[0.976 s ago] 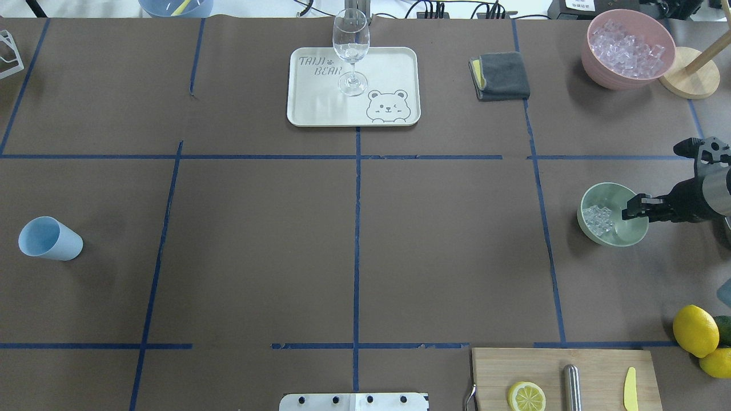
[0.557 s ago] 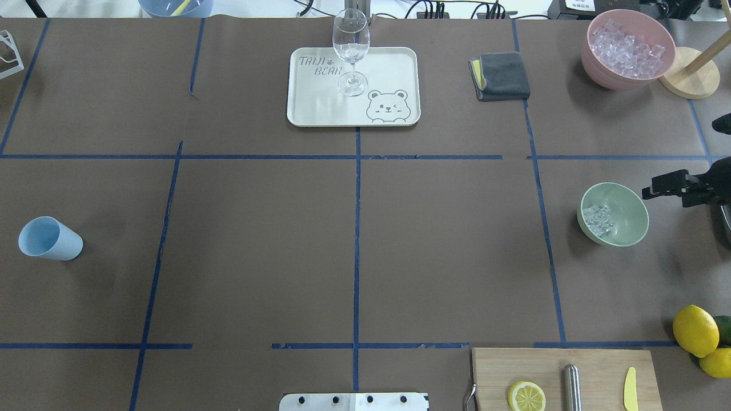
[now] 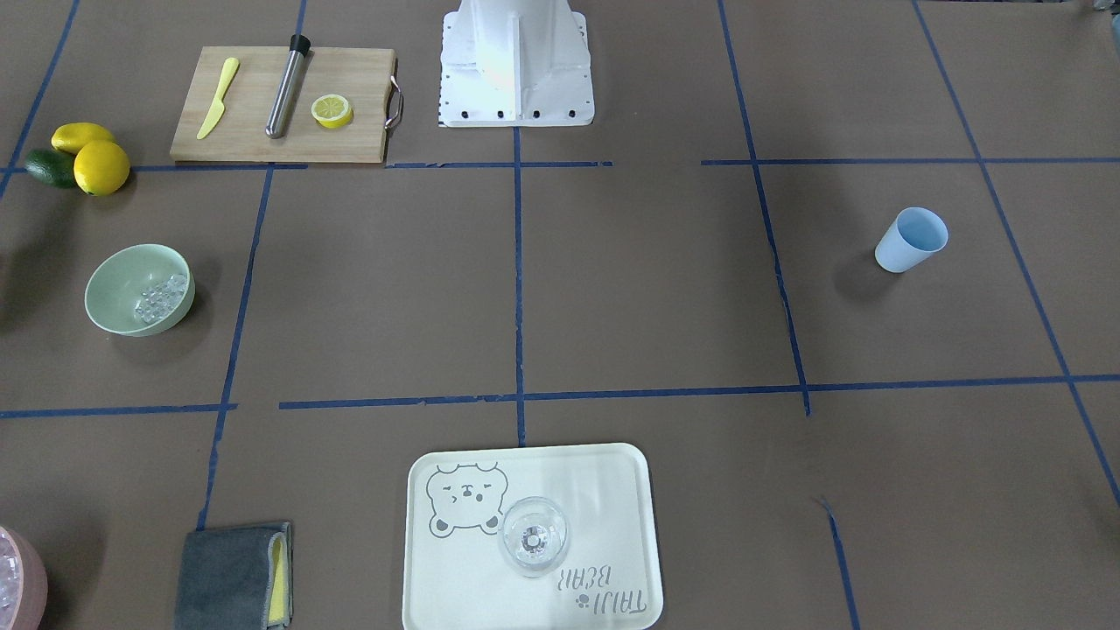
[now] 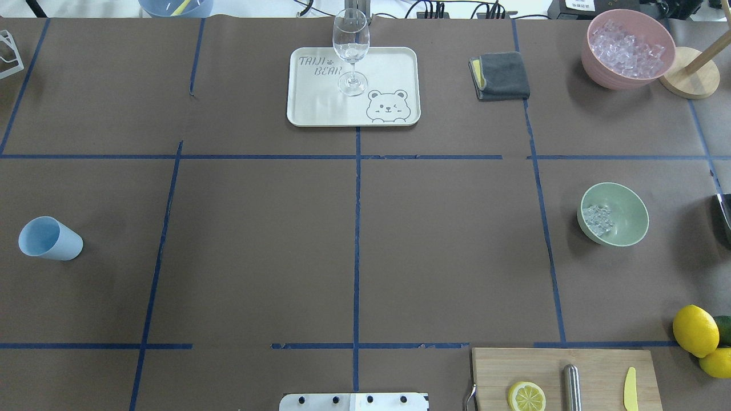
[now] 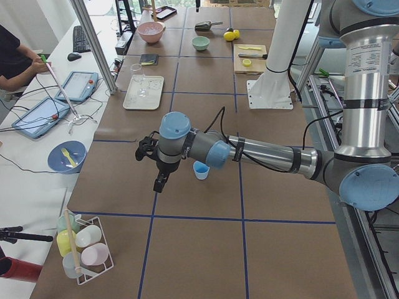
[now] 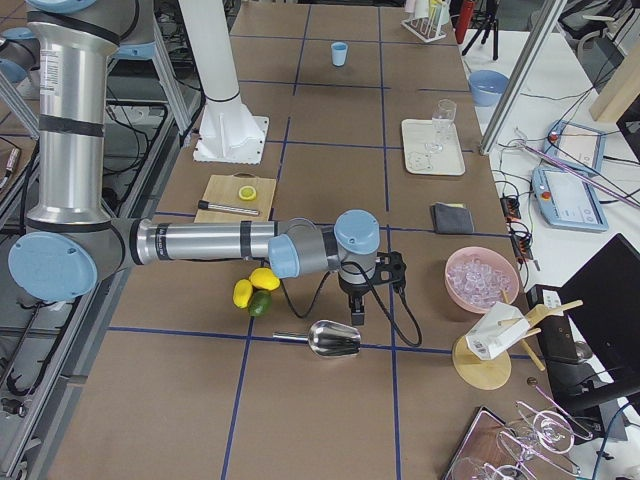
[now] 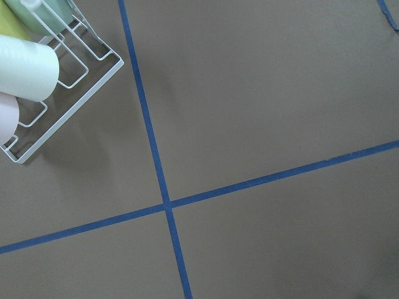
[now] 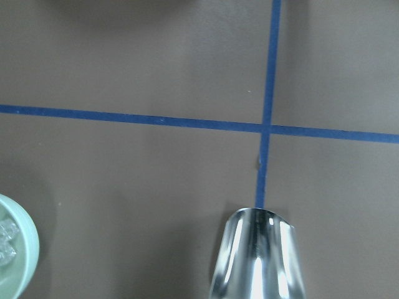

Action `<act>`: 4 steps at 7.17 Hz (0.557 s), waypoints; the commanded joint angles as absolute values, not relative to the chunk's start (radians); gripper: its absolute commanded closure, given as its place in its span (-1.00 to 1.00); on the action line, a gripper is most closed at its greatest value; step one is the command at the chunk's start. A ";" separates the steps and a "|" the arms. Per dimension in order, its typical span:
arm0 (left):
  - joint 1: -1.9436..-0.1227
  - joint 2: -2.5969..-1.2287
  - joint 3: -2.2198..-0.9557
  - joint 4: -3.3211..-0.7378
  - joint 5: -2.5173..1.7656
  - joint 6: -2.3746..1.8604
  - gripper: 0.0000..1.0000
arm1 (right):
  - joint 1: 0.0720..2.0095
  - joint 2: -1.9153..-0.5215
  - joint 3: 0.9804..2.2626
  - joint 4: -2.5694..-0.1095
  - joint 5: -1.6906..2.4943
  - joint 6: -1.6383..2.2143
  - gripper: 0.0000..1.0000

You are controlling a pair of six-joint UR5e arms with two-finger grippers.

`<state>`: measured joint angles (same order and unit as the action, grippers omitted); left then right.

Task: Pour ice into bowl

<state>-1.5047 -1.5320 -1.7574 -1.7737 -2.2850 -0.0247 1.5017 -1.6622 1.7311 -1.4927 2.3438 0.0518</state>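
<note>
Some ice (image 4: 597, 220) lies in your green bowl (image 4: 628, 212), near the right gripper (image 6: 357, 312), so the pour looks done. A metal scoop (image 6: 335, 339) lies just beside that gripper; you cannot tell whether it, or the far-off left gripper (image 5: 159, 182), is spread or pressed together.

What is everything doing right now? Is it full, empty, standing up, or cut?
Bowl: upright, some ice inside.
Pink bowl: full of cubes.
Glass: upright, empty, on tray.
Cup: upright, empty.
Lemon half: cut, on board.
Cloth: folded.
Scoop: lying down.
Left gripper, right gripper: cannot tell.
</note>
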 commanded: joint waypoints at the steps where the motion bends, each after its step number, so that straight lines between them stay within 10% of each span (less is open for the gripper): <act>1: -1.534 -1.565 -1.704 -1.671 -2.369 0.029 -1.00 | 1.589 -1.643 1.755 -1.730 2.330 -0.245 -1.00; 4: -1.537 -1.525 -1.767 -1.473 -2.381 0.044 -1.00 | 1.577 -1.652 1.801 -1.813 2.304 -0.290 -1.00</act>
